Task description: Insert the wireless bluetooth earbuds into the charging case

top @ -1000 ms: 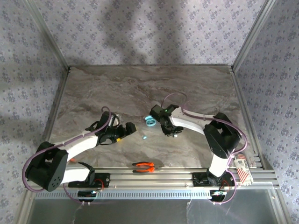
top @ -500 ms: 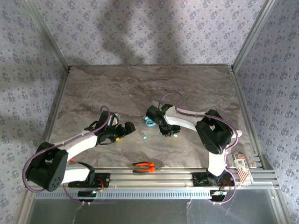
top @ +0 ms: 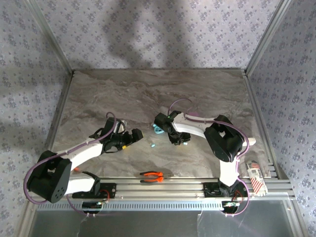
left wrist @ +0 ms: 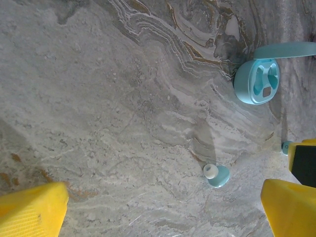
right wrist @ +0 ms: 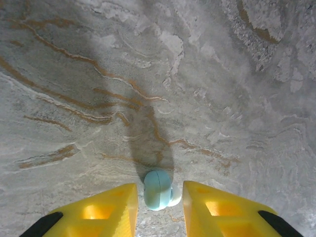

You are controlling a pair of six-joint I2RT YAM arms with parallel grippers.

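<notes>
Surface: grey-brown marbled table (top: pixel 113 94), veined stone beneath both grippers.
Room: lilac floral-patterned walls (top: pixel 163 34) behind and at both sides.
Left gripper (left wrist: pixel 163 212): yellow fingers spread wide, holding nothing.
Loose earbud (left wrist: pixel 216 175): teal, lying on the table just ahead of the left gripper.
Charging case (left wrist: pixel 256 81): teal, lid open, farther ahead of that gripper.
Right gripper (right wrist: pixel 159 200): part open, a second teal earbud (right wrist: pixel 158 189) on the table between its fingertips.

The bench (left wrist: pixel 123 123) has a matt, finely grained, marble-veined stone-look surface. The teal earbud (right wrist: pixel 158 190) and charging case (left wrist: pixel 256 81) are smooth plastic with a soft sheen. The jaws are matt yellow plastic.
</notes>
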